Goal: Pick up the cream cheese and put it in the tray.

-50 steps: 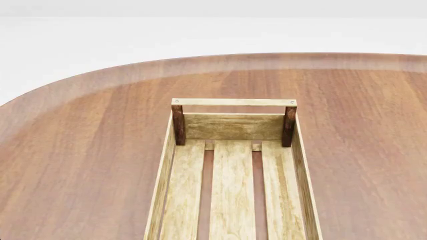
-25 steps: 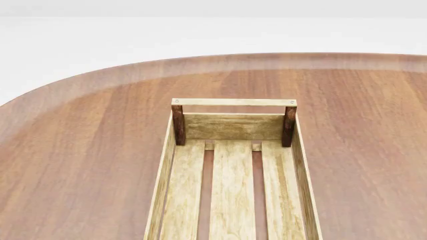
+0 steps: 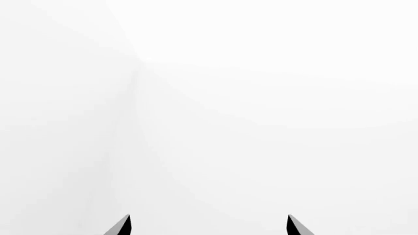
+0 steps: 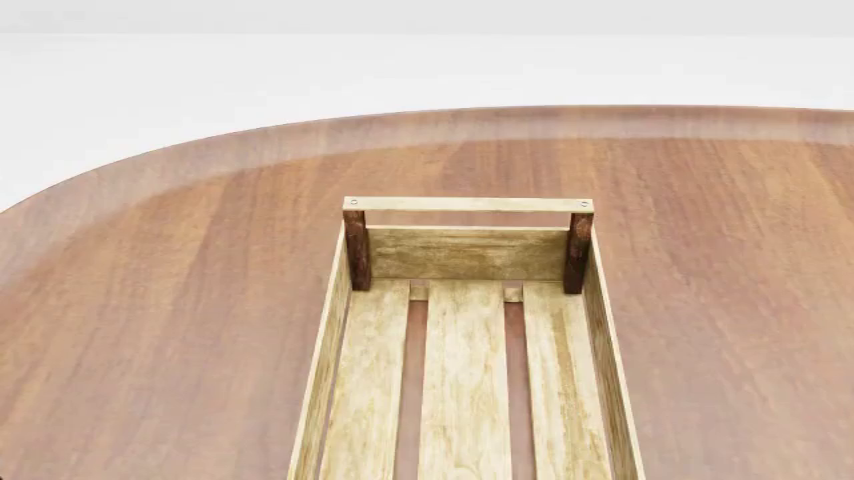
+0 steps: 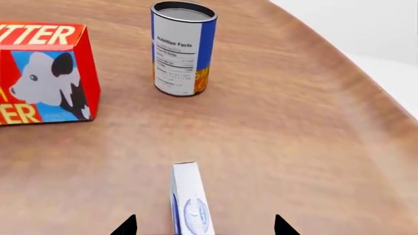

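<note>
The cream cheese (image 5: 187,193), a thin pale box with a blue oval logo, stands on its narrow edge on the brown table in the right wrist view. It sits between the spread fingertips of my right gripper (image 5: 204,224), which is open and touches neither side of it. The tray (image 4: 467,253), a long light-wood crate with slatted bottom and dark corner posts, lies lengthwise in the middle of the head view with nothing in it. My left gripper (image 3: 209,225) is open against a blank white background. Neither arm shows in the head view.
A red butter box with a cow picture (image 5: 46,73) and a blue-and-orange can (image 5: 183,49) stand beyond the cream cheese. The round table's edge (image 5: 365,83) curves past the can. Bare tabletop (image 4: 174,300) surrounds the tray.
</note>
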